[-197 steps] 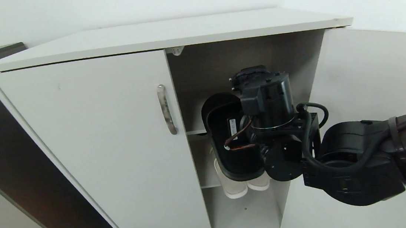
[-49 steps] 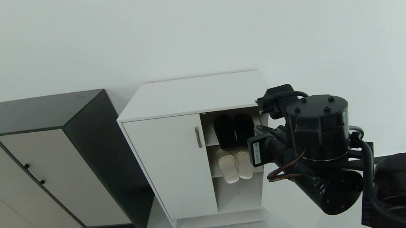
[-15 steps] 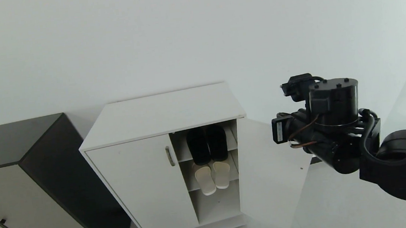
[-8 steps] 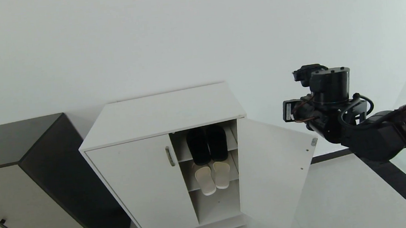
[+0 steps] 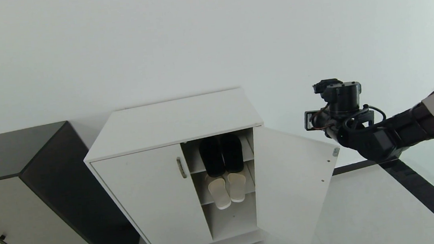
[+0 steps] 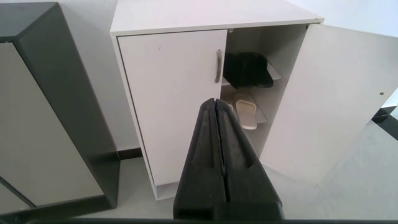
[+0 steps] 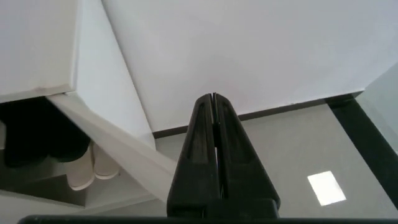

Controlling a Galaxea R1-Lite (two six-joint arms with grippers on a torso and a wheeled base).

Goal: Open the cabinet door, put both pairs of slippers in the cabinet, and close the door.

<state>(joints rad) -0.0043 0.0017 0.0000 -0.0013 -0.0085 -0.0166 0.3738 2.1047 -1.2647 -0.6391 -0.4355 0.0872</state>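
The white cabinet stands with its left door closed and its right door swung wide open. Black slippers lie on the top shelf and cream slippers on the shelf below. My right arm is stretched out just past the open door's free edge. In the right wrist view my right gripper is shut and empty, above the door's top edge. My left gripper is shut and empty, well short of the cabinet, facing its closed door.
A dark cabinet with pale doors stands a little to the left of the white cabinet. A black strip runs along the floor at the right by a glass wall. Pale open floor lies in front of the open door.
In the last second my right arm has stretched out away from the camera, to just beyond the open door's free edge. The cabinet, door and slippers have stayed put.
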